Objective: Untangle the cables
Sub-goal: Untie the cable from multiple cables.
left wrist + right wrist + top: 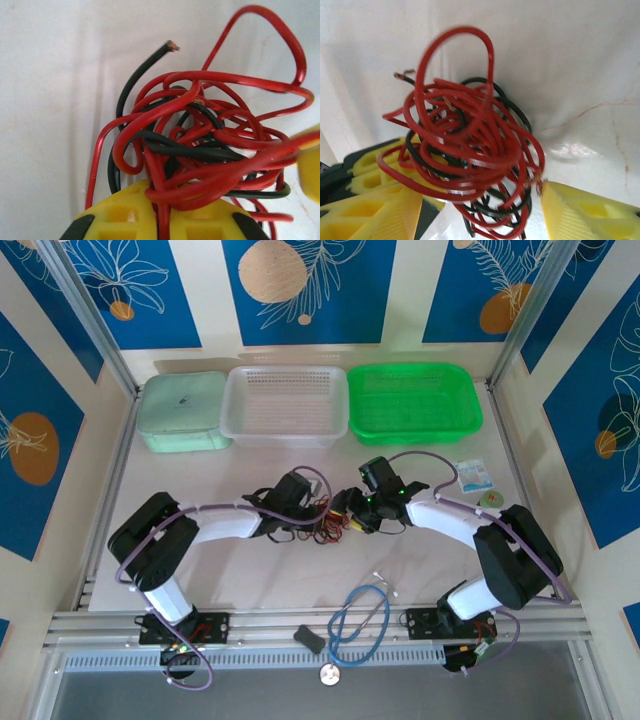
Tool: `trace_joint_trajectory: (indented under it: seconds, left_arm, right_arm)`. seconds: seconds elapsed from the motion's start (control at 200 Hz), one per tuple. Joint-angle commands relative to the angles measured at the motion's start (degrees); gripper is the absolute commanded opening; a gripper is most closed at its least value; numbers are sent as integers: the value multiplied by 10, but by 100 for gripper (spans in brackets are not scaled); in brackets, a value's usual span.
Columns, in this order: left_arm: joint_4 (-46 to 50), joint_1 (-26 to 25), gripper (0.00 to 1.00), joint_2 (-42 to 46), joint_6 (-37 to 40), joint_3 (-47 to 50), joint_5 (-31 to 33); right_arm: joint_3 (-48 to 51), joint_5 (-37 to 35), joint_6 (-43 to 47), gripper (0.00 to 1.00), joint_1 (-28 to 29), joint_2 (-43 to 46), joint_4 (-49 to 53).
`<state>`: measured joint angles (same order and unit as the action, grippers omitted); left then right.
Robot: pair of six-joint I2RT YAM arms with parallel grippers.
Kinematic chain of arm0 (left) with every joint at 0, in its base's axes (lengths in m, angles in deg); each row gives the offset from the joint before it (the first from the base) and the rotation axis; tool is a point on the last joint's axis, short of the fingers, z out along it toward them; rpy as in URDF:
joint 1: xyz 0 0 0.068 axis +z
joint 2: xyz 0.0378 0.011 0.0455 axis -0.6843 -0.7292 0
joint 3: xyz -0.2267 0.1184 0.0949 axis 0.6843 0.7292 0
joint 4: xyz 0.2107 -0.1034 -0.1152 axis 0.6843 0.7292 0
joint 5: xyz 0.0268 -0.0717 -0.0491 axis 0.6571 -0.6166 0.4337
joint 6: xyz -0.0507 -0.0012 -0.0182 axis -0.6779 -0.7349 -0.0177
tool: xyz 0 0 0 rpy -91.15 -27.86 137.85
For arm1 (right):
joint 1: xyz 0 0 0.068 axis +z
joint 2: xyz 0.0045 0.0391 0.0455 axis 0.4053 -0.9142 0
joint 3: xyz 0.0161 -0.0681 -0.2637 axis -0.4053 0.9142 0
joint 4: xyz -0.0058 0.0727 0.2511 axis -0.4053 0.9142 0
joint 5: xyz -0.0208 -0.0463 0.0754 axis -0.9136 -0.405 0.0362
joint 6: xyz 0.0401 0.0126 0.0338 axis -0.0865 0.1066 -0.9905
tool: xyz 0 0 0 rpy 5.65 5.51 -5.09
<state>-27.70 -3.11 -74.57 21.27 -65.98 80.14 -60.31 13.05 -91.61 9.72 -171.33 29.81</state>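
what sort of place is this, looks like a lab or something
Probably a robot lab work cell: left arm and right arm bolted at the near edge of a white table, aluminium frame rails around it, a clear basket and green basket lined up at the back.

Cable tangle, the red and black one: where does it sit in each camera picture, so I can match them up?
Top external: the cables form a small knot in the middle of the table, in front of the white basket.
Left wrist: the cables fill the centre and right.
Right wrist: the cables fill the centre.
Shared landmark: the black wire's bare end, top centre in left wrist, upper left in right wrist.
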Motion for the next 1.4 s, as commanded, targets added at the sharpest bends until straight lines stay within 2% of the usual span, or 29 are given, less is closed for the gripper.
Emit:
trace_joint_trajectory:
  seconds: [0.0,0.105,0.255,0.405,0.48,0.585,0.68,0.745,0.88,1.02,1.095,1.196,1.396]
  left_arm:
    - [-82,-4,3,27,27,43,-60]
    - [-121,-3,0,48,40,73,-72]
    - [-124,-3,0,64,68,87,-81]
    - [-140,-2,0,91,81,112,-83]
    - [-141,-2,0,108,89,120,-80]
    - [-127,-2,0,136,105,127,-75]
    - [-94,-3,0,164,123,127,-53]
    - [-67,-3,8,186,137,125,-37]
    - [-10,-3,31,236,164,116,-5]
    - [46,-4,56,285,184,105,12]
    - [69,-3,65,303,187,101,17]
    - [98,-3,71,312,173,94,22]
    - [139,-2,68,270,94,84,-6]
  right_arm:
    - [2,20,-12,64,2,-2,-4]
    - [5,20,-13,64,3,-7,-5]
    - [4,15,-8,64,4,-28,-5]
    - [-2,19,0,57,11,-65,-10]
    - [-5,31,3,44,15,-79,-17]
    - [-7,37,9,17,18,-82,-18]
    - [-12,38,25,0,15,-71,-5]
    - [-18,39,43,0,10,-61,10]
    - [-31,36,105,0,2,-34,40]
    - [-55,16,205,0,-4,-18,78]
    - [-63,4,257,0,-6,-16,80]
    - [-69,-8,310,0,-4,-16,76]
    - [-43,-25,378,0,-1,-3,27]
